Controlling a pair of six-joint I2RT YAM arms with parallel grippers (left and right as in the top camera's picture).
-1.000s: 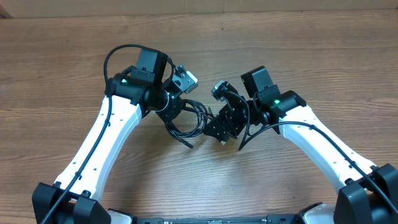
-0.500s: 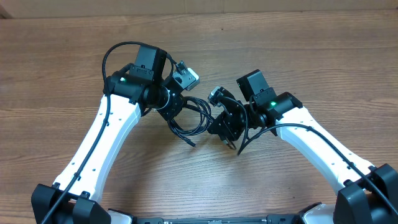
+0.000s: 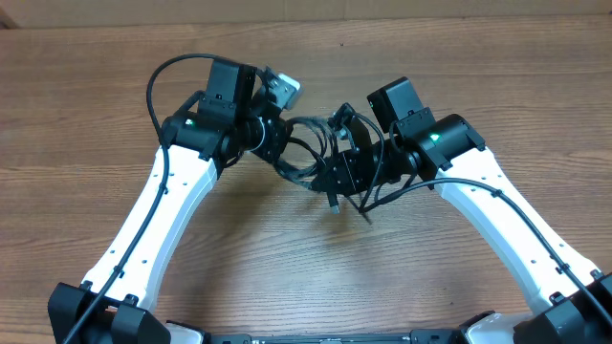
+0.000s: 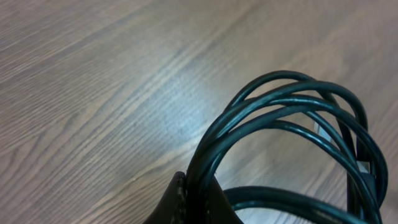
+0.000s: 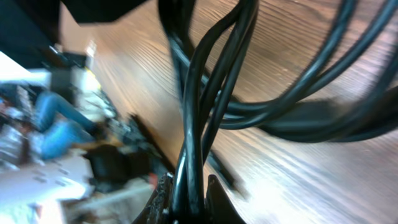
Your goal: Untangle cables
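Note:
The cables (image 3: pixel 308 145) are a bundle of thin black loops stretched between my two grippers above the middle of the wooden table (image 3: pixel 478 67). My left gripper (image 3: pixel 279 143) is shut on the bundle's left side. In the left wrist view several loops (image 4: pixel 292 109) arch out from the shut jaws (image 4: pixel 198 186). My right gripper (image 3: pixel 337 174) is shut on strands at the bundle's right side. In the right wrist view two or three strands (image 5: pixel 208 93) run straight up from between its fingers (image 5: pixel 188 183). Loose cable ends (image 3: pixel 363 208) hang below the right gripper.
The left arm's own thick black wire (image 3: pixel 155 84) loops out to its left, and another (image 3: pixel 402 191) curves by the right arm. A lighter strip (image 3: pixel 287 10) borders the table's far edge. Bare wood lies all around the arms.
The right gripper was open and has shut on strands of the bundle. The left gripper has moved toward the table's far side, carrying the bundle with it, and the right gripper has risen.

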